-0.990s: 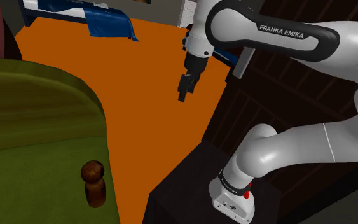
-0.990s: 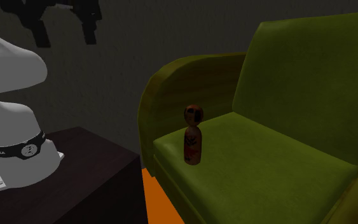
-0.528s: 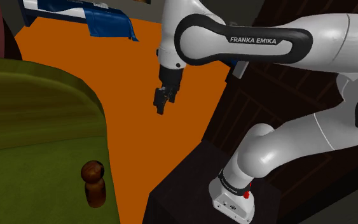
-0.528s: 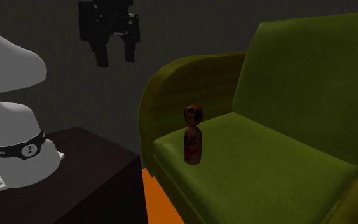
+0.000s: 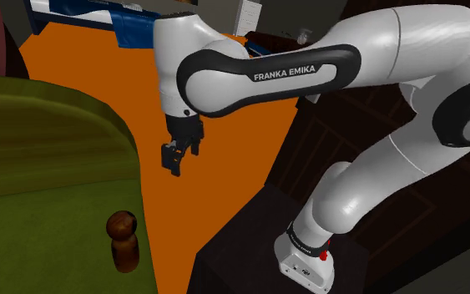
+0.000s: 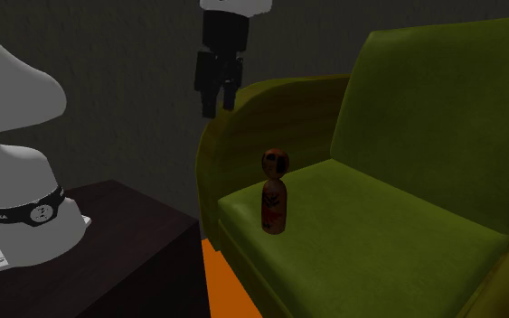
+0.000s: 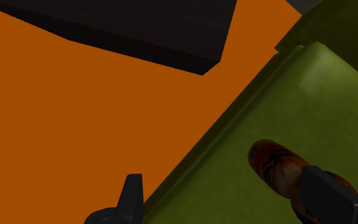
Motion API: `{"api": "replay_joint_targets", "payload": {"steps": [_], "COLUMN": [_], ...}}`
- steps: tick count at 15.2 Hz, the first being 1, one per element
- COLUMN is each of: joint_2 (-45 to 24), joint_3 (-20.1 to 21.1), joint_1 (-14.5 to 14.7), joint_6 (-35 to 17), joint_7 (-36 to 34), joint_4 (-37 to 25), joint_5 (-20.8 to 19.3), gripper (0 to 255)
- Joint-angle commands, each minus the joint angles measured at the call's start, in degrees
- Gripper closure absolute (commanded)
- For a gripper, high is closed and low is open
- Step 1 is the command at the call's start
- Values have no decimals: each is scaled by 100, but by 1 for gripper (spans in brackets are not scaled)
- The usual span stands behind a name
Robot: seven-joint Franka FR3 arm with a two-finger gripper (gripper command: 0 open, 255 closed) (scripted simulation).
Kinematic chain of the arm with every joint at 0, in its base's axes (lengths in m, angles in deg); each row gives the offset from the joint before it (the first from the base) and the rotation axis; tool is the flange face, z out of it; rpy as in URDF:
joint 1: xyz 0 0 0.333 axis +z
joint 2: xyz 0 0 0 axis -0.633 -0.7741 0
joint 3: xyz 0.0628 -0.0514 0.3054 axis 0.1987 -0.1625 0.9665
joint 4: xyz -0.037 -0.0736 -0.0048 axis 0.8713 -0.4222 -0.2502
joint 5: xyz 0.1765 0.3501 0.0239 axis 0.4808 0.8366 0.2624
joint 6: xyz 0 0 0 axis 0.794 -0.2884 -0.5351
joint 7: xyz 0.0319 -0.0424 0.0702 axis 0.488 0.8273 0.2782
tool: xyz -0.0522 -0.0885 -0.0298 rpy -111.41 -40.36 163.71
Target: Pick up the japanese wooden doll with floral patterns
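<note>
The brown wooden doll with a round head and a reddish patterned body stands upright on the front edge of the green sofa seat. It faces the second exterior view as a doll with dark flower marks. My black gripper hangs in the air above the orange floor, up and to the shoulder view's right of the doll, clear of it. In the second exterior view the gripper hovers beside the sofa arm. The wrist view has the fingers wide apart, gripper open, the doll near one finger.
An orange floor runs between the sofa and my dark box stand. Blue fabric on furniture lies at the far end. The sofa's tall backrest rises behind the doll. The stand's corner shows past the gripper.
The arm has swung toward the shoulder view's left and lower, bringing the gripper closer to the sofa and the doll. The doll has not moved.
</note>
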Motion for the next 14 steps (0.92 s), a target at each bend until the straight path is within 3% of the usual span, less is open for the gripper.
{"api": "replay_joint_targets", "payload": {"steps": [1, 8, 14], "joint_2": [-423, -2205, -3837], "joint_3": [231, 856, 911], "joint_1": [19, 281, 942], "joint_6": [-114, -256, -41], "joint_7": [-283, -1456, -2340], "joint_4": [-190, -1188, -2335], "joint_5": [-143, -1043, -1941], "gripper": [0, 0, 0]}}
